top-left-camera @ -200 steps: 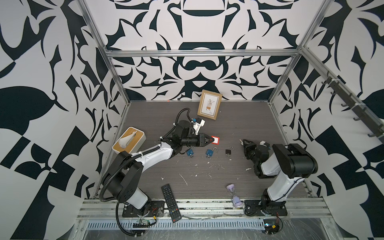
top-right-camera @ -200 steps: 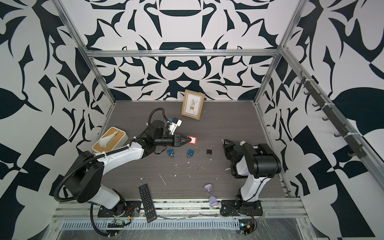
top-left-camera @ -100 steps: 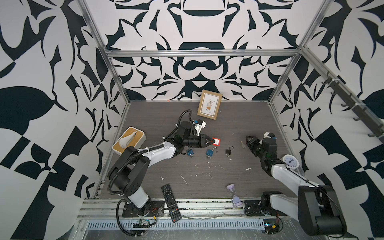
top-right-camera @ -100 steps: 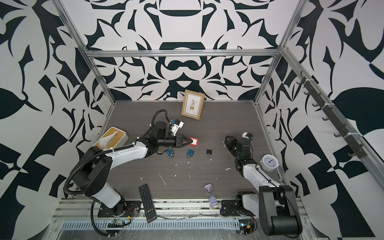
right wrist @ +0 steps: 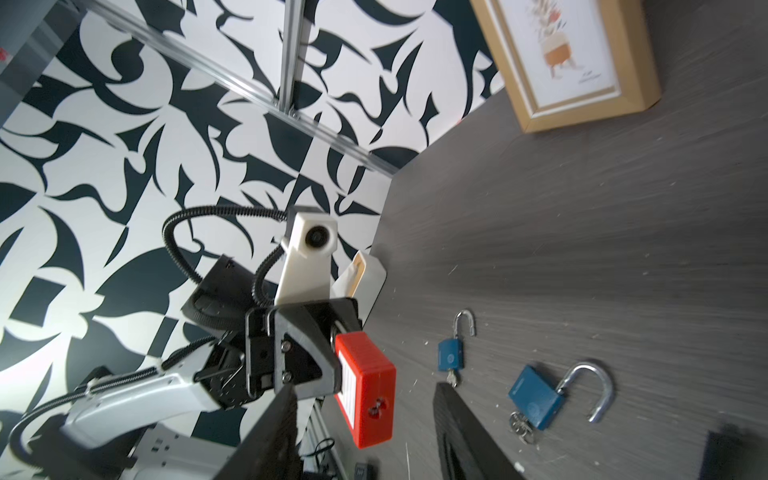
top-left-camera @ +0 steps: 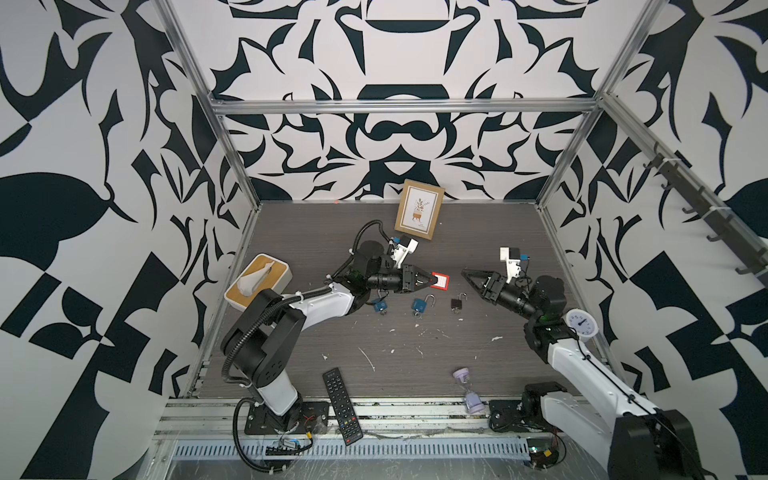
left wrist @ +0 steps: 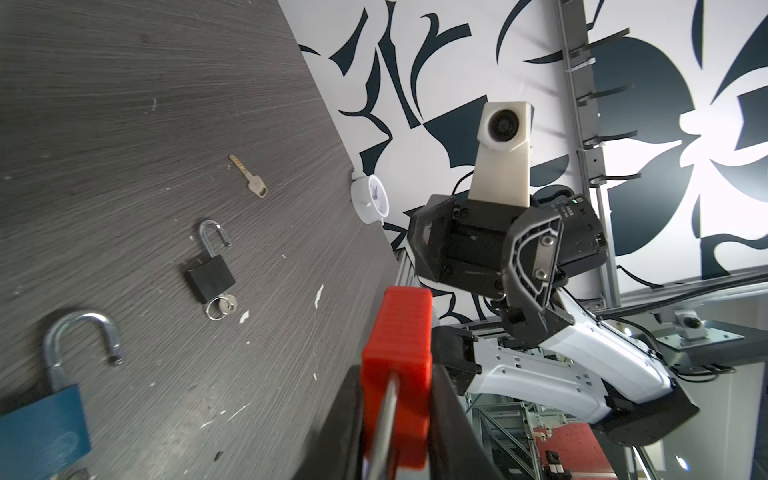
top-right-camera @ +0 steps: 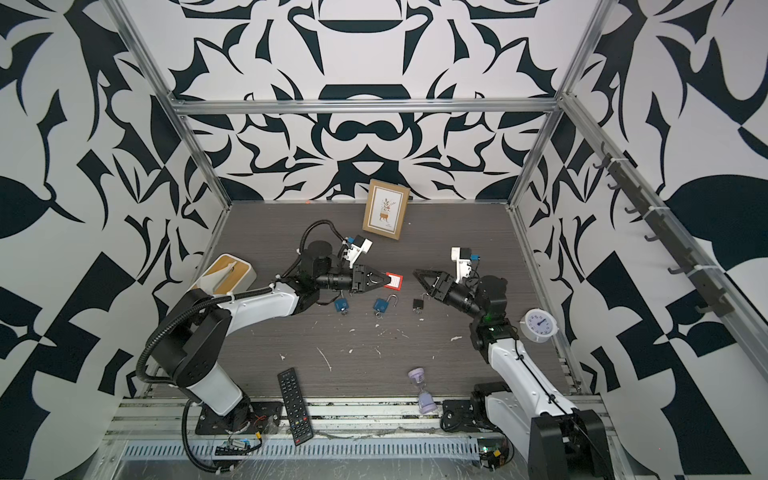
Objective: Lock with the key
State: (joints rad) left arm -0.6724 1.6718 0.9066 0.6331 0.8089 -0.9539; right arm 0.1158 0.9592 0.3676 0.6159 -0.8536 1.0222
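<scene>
My left gripper (top-left-camera: 432, 279) is shut on a red padlock (top-left-camera: 440, 280) and holds it above the table; the wrist view shows the padlock (left wrist: 399, 332) squeezed between both fingers. Level with it on the right, my right gripper (top-left-camera: 467, 275) points at the padlock (right wrist: 365, 395) with its jaws open and empty, a short gap away. The red padlock's keyhole faces the right gripper. A loose silver key (left wrist: 249, 176) lies on the table beyond a black padlock (left wrist: 210, 270), which has an open shackle.
Two blue padlocks (top-left-camera: 420, 305) (top-left-camera: 379, 306) and the black padlock (top-left-camera: 456, 303) lie below the grippers. A picture frame (top-left-camera: 419, 210) leans at the back. Around the edges are a tissue box (top-left-camera: 257, 282), a remote (top-left-camera: 343, 411), an hourglass (top-left-camera: 467, 388) and a clock (top-left-camera: 582, 325).
My right arm has unfolded and its gripper has risen and moved left toward the red padlock, jaws wider. My left gripper keeps the padlock almost still.
</scene>
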